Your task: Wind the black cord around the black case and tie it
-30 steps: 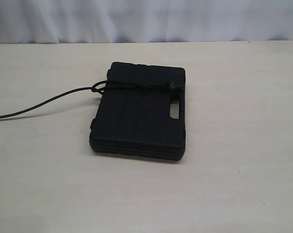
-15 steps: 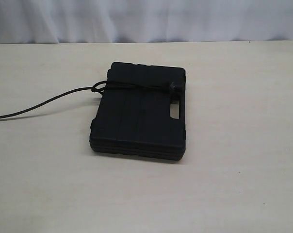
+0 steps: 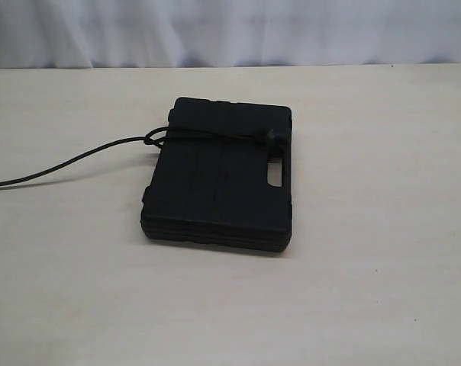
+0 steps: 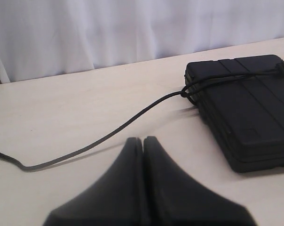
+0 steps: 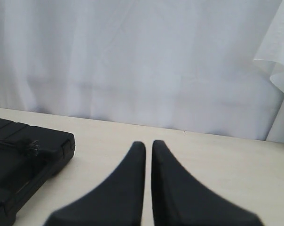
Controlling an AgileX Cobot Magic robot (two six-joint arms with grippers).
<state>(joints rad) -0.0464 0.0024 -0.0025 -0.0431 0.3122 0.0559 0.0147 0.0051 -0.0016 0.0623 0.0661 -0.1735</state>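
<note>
One flat grooved black case is lying long-way front to back, thin black cord crossing its far end. The left tool and right tool are pressing closed, empty.

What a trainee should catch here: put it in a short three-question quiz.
1. True or false: the cord runs across the top of the case.
2. The left gripper holds: A the cord, B the case, C nothing.
3. Fill in: in the exterior view, the cord's loose length trails off the ___ edge of the picture.
Key: 1 true; 2 C; 3 left.
</note>
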